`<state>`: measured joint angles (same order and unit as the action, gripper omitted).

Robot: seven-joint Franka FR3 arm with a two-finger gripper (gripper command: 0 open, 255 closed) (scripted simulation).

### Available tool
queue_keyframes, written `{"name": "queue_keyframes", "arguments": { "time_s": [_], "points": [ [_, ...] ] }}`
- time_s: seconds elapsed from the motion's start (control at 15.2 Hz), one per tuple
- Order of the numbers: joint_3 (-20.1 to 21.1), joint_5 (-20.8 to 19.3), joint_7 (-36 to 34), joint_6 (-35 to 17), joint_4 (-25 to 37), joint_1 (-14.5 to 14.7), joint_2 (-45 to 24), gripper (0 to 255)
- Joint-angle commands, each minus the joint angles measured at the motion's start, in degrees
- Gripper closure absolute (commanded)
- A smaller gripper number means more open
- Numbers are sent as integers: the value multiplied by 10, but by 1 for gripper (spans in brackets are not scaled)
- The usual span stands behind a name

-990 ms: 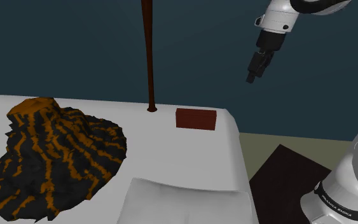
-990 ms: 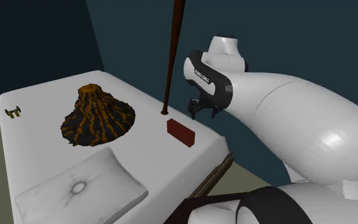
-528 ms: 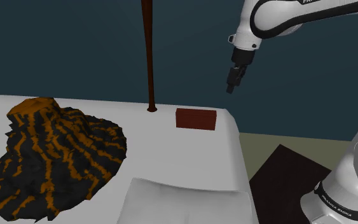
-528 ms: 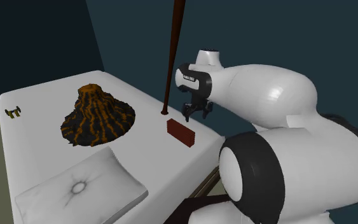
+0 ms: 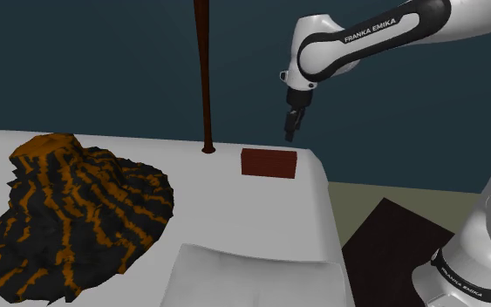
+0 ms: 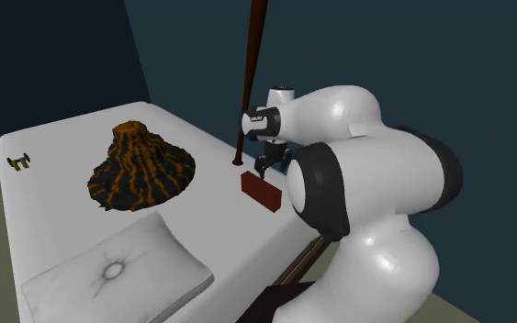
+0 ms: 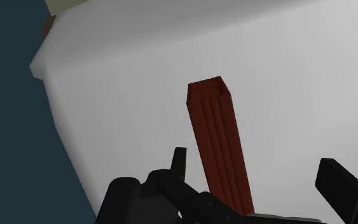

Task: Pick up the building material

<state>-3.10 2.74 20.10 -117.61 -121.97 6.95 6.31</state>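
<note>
The dark red brick stands on its long narrow edge on the white bed, near its corner. The black fingers hover just above it, spread wide apart, holding nothing.

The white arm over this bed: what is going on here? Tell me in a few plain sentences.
A white Franka arm is going for the dark red brick near the corner of the white bed, beside a brown pole. Its gripper hovers above the brick, apart from it. In the wrist view the fingers stand open, the brick lined up between them; nothing is held yet.
</note>
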Motion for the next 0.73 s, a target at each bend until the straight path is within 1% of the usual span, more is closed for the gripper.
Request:
{"name": "queue_keyframes", "arguments": {
  "time_s": [0.0, 0.4, 0.66],
  "points": [
    [5, -3, 11, -15, 22, 6, -41, 0],
    [18, -16, 46, -46, 107, 18, -170, 0],
    [19, -16, 48, -68, 100, 19, -186, 0]
  ]
}}
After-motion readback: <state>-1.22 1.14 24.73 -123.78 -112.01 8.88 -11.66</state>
